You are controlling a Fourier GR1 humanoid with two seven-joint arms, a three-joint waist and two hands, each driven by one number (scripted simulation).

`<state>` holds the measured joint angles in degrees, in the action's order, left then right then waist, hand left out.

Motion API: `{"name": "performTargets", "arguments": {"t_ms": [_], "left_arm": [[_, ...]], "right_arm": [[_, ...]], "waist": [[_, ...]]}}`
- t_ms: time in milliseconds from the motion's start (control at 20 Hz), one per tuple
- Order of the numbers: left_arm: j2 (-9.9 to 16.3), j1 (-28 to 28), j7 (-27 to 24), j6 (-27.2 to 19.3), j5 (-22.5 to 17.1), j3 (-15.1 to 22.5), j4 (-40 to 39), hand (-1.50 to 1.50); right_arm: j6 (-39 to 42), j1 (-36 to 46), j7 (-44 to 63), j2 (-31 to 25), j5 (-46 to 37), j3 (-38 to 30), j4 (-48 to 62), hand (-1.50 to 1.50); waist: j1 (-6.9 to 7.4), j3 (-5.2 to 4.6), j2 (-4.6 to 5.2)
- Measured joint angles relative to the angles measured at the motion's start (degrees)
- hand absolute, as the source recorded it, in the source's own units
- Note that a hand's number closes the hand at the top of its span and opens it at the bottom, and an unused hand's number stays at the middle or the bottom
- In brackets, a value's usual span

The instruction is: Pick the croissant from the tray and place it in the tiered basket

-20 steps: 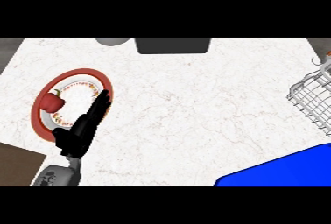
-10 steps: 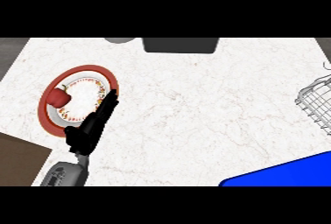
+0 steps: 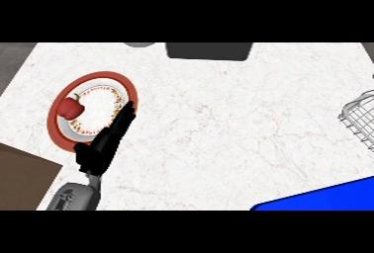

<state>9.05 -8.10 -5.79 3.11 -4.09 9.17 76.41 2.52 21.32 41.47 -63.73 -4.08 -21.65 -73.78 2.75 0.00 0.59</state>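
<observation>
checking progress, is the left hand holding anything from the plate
No. The left hand lies with straight fingers across the plate's right rim, and the red item sits apart near the left rim.

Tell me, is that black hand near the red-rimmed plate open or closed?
Open: the left hand has its fingers stretched straight over the plate's rim, curled round nothing.

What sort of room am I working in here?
Probably a kitchen: a pale marble-look counter, a red-rimmed plate holding a red fruit, and a wire basket at the right edge.
</observation>
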Motion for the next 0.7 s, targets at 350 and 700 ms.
{"name": "performTargets", "arguments": {"t_ms": [350, 700], "left_arm": [[-0.4, -1.1, 0.4, 0.2, 0.0, -1.3, -0.4, 0.0], [-0.1, 0.5, 0.3, 0.8, 0.2, -2.1, 0.8, 0.0]], "right_arm": [[-2.1, 13.5, -5.5, 5.8, -4.6, 7.2, 13.5, 1.5], [-2.7, 22.1, -5.3, 11.0, -3.8, 6.5, 22.0, 1.5]], "waist": [[-0.63, 0.02, -0.12], [-1.39, 0.0, -0.35]]}}
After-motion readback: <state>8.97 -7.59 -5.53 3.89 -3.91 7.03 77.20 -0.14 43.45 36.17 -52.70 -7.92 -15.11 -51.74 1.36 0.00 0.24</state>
